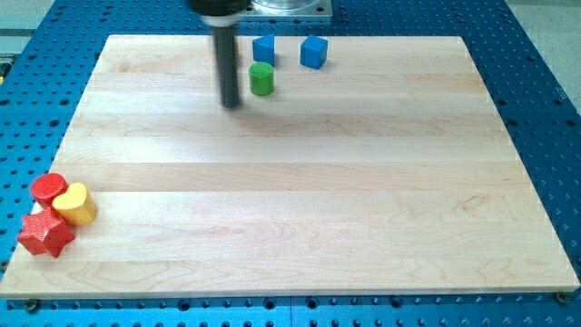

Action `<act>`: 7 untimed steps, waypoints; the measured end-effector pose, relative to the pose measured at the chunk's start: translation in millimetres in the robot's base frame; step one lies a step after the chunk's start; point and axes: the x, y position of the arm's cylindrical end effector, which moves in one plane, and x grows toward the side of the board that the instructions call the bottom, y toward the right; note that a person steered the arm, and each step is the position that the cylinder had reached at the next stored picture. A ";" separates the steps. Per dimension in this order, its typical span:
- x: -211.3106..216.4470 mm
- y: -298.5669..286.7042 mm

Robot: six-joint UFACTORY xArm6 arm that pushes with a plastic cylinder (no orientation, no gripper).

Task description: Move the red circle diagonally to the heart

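Note:
The red circle (48, 187) sits at the board's left edge, low in the view. The yellow heart (75, 203) touches it on its lower right. A red star (45, 233) lies just below both, touching the heart. My tip (231, 103) is near the view's top, left of centre, far from these blocks. It stands just left of a green cylinder (261, 79), with a small gap between them.
Two blue blocks stand near the top edge: one (263, 50) just above the green cylinder, the other (314, 52) to its right. The wooden board (309, 200) lies on a blue perforated table (545, 100).

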 end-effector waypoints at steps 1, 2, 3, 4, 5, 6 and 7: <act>53.9 -60.2; 105.4 -160.3; 124.6 -189.0; 176.6 -187.2; 201.3 -165.7; 137.5 -134.8; 91.3 -111.9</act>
